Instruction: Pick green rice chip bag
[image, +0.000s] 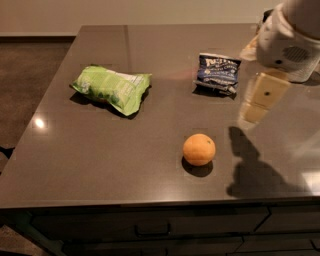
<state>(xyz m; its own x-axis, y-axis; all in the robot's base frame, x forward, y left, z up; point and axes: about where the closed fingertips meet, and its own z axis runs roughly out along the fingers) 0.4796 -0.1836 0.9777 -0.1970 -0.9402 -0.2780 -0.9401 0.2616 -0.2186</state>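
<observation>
The green rice chip bag (112, 88) lies flat on the left part of the dark tabletop (100, 160). It is puffy and light green with white patches. My gripper (254, 112) hangs over the right side of the table, beside the dark blue snack bag (217, 73) and well to the right of the green bag. It holds nothing that I can see. The white arm housing (287, 37) sits above it at the top right.
An orange (199, 149) sits near the front middle of the table, between the green bag and the gripper. The blue snack bag lies at the back right. The table's front edge has drawers (150, 230) below. The floor lies to the left.
</observation>
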